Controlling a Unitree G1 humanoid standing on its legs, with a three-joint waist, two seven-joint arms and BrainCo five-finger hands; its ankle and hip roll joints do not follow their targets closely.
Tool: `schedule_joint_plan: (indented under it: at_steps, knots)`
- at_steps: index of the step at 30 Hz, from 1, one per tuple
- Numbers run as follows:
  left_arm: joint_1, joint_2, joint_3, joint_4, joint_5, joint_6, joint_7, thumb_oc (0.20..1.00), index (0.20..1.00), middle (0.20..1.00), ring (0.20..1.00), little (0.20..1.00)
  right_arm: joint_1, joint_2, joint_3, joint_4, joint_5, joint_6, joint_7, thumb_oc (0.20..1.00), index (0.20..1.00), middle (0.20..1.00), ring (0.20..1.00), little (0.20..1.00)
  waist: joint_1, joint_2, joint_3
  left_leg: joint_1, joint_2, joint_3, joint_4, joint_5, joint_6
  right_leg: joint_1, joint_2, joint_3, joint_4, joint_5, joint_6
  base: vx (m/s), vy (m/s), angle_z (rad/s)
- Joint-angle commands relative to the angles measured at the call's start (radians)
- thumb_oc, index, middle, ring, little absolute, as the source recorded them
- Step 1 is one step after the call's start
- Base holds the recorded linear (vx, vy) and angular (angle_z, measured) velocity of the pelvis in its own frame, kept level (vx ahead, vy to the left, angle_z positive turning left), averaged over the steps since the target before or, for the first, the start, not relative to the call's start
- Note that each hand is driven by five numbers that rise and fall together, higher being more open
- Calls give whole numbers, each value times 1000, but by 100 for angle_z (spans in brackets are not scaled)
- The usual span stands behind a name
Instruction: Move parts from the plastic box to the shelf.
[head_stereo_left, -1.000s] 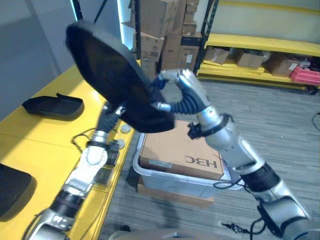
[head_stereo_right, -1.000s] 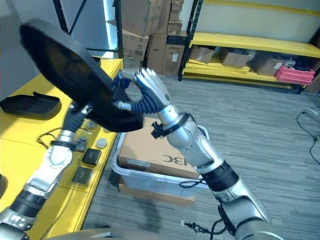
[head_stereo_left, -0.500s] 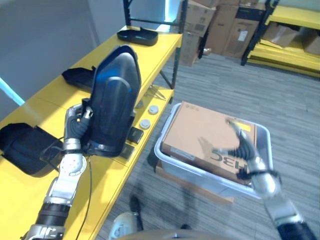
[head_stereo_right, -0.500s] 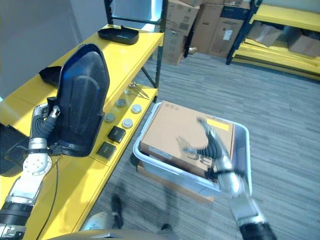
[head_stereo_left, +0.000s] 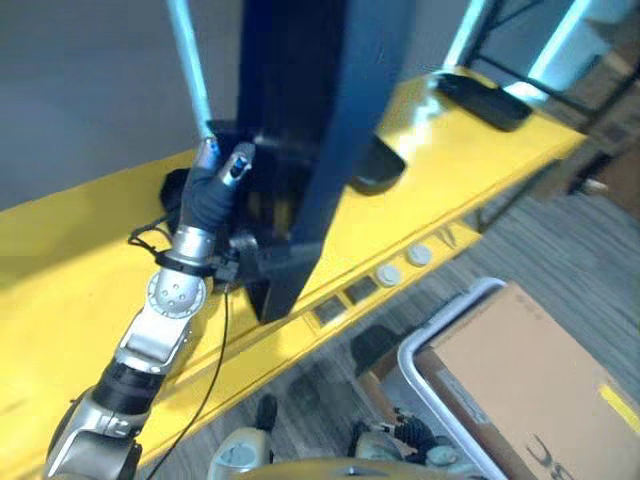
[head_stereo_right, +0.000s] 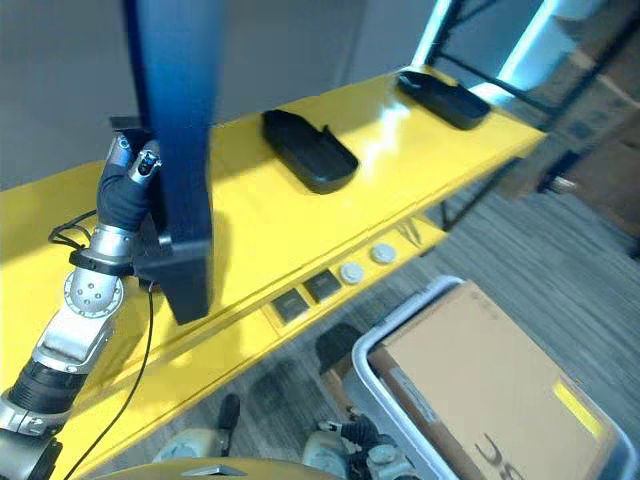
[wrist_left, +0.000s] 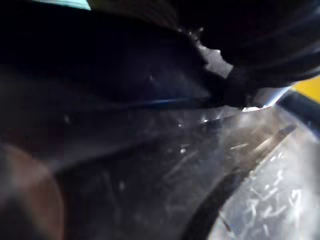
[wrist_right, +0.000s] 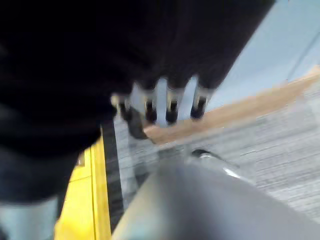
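Over the shelf (head_stereo_right: 300, 230) now, part (head_stereo_right: 175, 130) upright

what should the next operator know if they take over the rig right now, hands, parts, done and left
Left hand: shut on the large black part, holding it upright, its lower end at the yellow shelf.
Right hand: fingers straight and relaxed, holding nothing.
On the shelf: three black parts lying flat, one mid-shelf, one at the far end, one mostly hidden behind the held part.
Plastic box on the floor beside the shelf, a cardboard box in it.
Done: three parts shelved. Left: lay the held part down and release; whether more parts remain in the box cannot be seen.
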Motion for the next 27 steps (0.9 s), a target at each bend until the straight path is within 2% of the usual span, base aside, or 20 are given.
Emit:
schedule_joint_plan:
  at_steps: [1, 2, 3, 4, 6, 7, 8, 9, 10, 11, 12, 16, 17, 18, 20, 23, 24, 25, 26, 27]
  knots:
    - [23, -7, 110, -116, -88, -68, -36, 200, 200, 200, 200, 200, 58, 13, -7, 33, 72, 33, 49, 1000, 1000, 1000, 1000, 1000, -6, 26, -44, 2, 134, -3, -28, -67, -79, 153, -19, -232, -107, 19, -6, -103, -486, 211]
    - [35, -12, 121, -128, -103, -64, -42, 200, 200, 200, 200, 200, 52, 12, -20, 59, 88, 45, 66, 1000, 1000, 1000, 1000, 1000, -2, 41, -35, -21, 152, -17, -24, -37, -107, 161, -5, -270, -118, 18, -17, -165, -451, 114]
    - [52, -17, 128, -134, -112, -56, -52, 200, 200, 200, 200, 200, 49, 6, -31, 78, 97, 54, 78, 1000, 1000, 1000, 1000, 1000, 10, 49, -27, -37, 164, -9, -21, -24, -114, 166, 5, -298, -132, 17, -25, -210, -305, 125]
    - [95, -22, 150, -144, -106, -49, -61, 200, 200, 200, 200, 200, 34, -17, -48, 98, 98, 58, 82, 1000, 1000, 1000, 1000, 1000, 9, 59, -8, -53, 196, 59, -12, -3, -120, 190, 22, -352, -167, 18, -36, -238, -226, 115]
    - [127, -22, 163, -149, -103, -36, -73, 200, 200, 200, 200, 200, 23, -43, -71, 114, 90, 65, 68, 1000, 1000, 1000, 1000, 1000, 2, 60, -1, -64, 247, 236, 1, 15, -110, 205, 27, -411, -210, 33, -40, -255, -130, 89]
    - [157, -15, 187, -163, -95, -30, -80, 200, 200, 200, 200, 200, 27, -53, -85, 126, 82, 73, 71, 1000, 1000, 1000, 1000, 1000, 5, 54, -6, -56, 295, 383, 28, 19, -114, 219, 27, -459, -242, 50, -43, -281, -91, 64]
    - [193, -9, 218, -172, -105, -30, -81, 200, 200, 200, 200, 200, 38, -47, -73, 129, 75, 77, 86, 1000, 1000, 1000, 1000, 1000, 23, 45, -9, -42, 303, 389, 80, -19, -117, 224, 24, -488, -252, 63, -51, -253, -81, 78]
    - [215, -8, 235, -173, -104, -29, -75, 200, 200, 200, 200, 200, 41, -44, -57, 127, 62, 77, 92, 1000, 1000, 1000, 1000, 1000, 33, 37, -9, -34, 295, 360, 118, -51, -116, 225, 18, -498, -255, 69, -58, -182, -44, 82]
    - [239, -7, 252, -176, -105, -28, -71, 200, 200, 200, 200, 200, 44, -40, -34, 116, 46, 72, 94, 1000, 1000, 1000, 1000, 1000, 40, 24, -10, -28, 280, 323, 169, -101, -114, 224, 9, -512, -257, 75, -62, -146, 17, 93]
    - [263, -13, 271, -178, -114, -36, -62, 200, 200, 200, 200, 200, 27, -33, -8, 102, 17, 74, 84, 1000, 1000, 1000, 1000, 1000, 51, 8, -23, 25, 287, 288, 249, -174, -118, 220, -3, -553, -265, 78, -64, -97, 23, 74]
    - [265, -13, 272, -179, -114, -35, -62, 200, 200, 200, 200, 200, 27, -33, -8, 103, 17, 74, 83, 1000, 1000, 1000, 1000, 1000, 48, 10, -22, 25, 290, 285, 255, -180, -119, 224, 0, -555, -266, 76, -64, -78, 63, 66]
    - [288, -21, 277, -184, -130, -38, -65, 200, 200, 200, 200, 200, 9, -27, -26, 98, 42, 75, 80, 1000, 1000, 1000, 1000, 1000, 36, 12, -51, 89, 313, 344, 240, -214, -129, 222, -11, -616, -291, 107, -50, -26, 189, 94]
    - [300, -19, 276, -184, -131, -32, -61, 200, 200, 200, 200, 200, -1, -17, -36, 95, 60, 74, 71, 1000, 1000, 1000, 1000, 1000, 30, 26, -78, 143, 316, 378, 151, -229, -137, 219, -20, -648, -296, 126, -36, -4, 475, 130]
    - [311, -13, 279, -187, -123, -20, -61, 200, 200, 200, 200, 200, -6, -9, -49, 87, 70, 73, 62, 1000, 1000, 1000, 1000, 1000, 29, 41, -98, 173, 303, 384, 32, -205, -139, 214, -43, -672, -292, 153, -14, -19, 624, 129]
    - [310, 0, 290, -192, -115, -17, -58, 200, 200, 200, 200, 200, -16, -5, -70, 77, 86, 73, 55, 1000, 1000, 1000, 1000, 1000, 31, 47, -108, 186, 274, 362, -23, -195, -136, 214, -79, -687, -284, 182, 10, 14, 506, 66]
    - [328, 13, 310, -205, -105, -20, -52, 200, 200, 200, 200, 200, -24, -1, -103, 41, 98, 60, 29, 1000, 1000, 1000, 1000, 1000, 33, 50, -107, 186, 206, 322, -24, -227, -94, 216, -152, -686, -238, 203, 43, 18, 391, 35]
    - [329, 13, 310, -207, -104, -19, -52, 200, 200, 200, 200, 200, -23, 0, -103, 38, 97, 61, 28, 1000, 1000, 1000, 1000, 1000, 33, 47, -106, 186, 201, 322, -24, -227, -90, 214, -159, -686, -232, 202, 47, 11, 336, 20]
    - [330, 17, 316, -213, -95, -18, -46, 200, 200, 200, 200, 200, -23, -3, -117, 21, 93, 59, 12, 1000, 1000, 1000, 1000, 1000, 30, 44, -106, 189, 169, 315, -25, -241, -70, 208, -202, -681, -196, 217, 68, 66, 520, 17]
    - [327, 29, 321, -216, -70, -23, -32, 200, 200, 200, 200, 200, -28, -11, -126, 1, 78, 59, -5, 1000, 1000, 1000, 1000, 1000, 21, 44, -93, 203, 111, 291, -32, -267, -36, 177, -287, -661, -102, 317, 104, 72, 677, 14]
    - [328, 33, 324, -214, -62, -25, -31, 200, 200, 200, 200, 200, -32, -9, -123, -3, 65, 61, -4, 1000, 1000, 1000, 1000, 1000, 18, 44, -85, 207, 85, 286, -32, -275, -14, 156, -325, -647, -53, 344, 112, 53, 621, 11]
